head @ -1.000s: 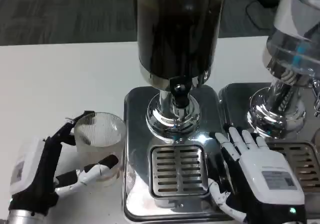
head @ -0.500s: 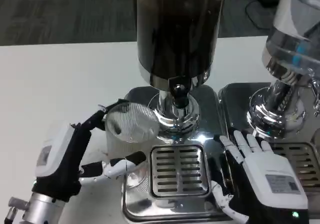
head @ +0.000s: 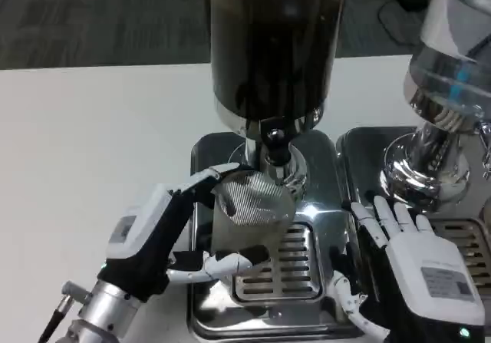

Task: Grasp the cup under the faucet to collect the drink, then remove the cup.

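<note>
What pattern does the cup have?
Clear glass cup with fine vertical ribbing, seen best in the head view.

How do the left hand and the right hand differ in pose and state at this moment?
The left hand grips the ribbed clear cup, fingers wrapped around it; the right hand holds nothing, fingers spread. The left hand is raised, carrying the cup over the drip grate beneath the faucet; the right hand lies palm down at the chrome base's right edge. Both have white backs and white-and-black fingers.

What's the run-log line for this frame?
left hand: holds cup, tilted, over drip grate | faucet: above cup | right hand: open, on dispenser base
</note>
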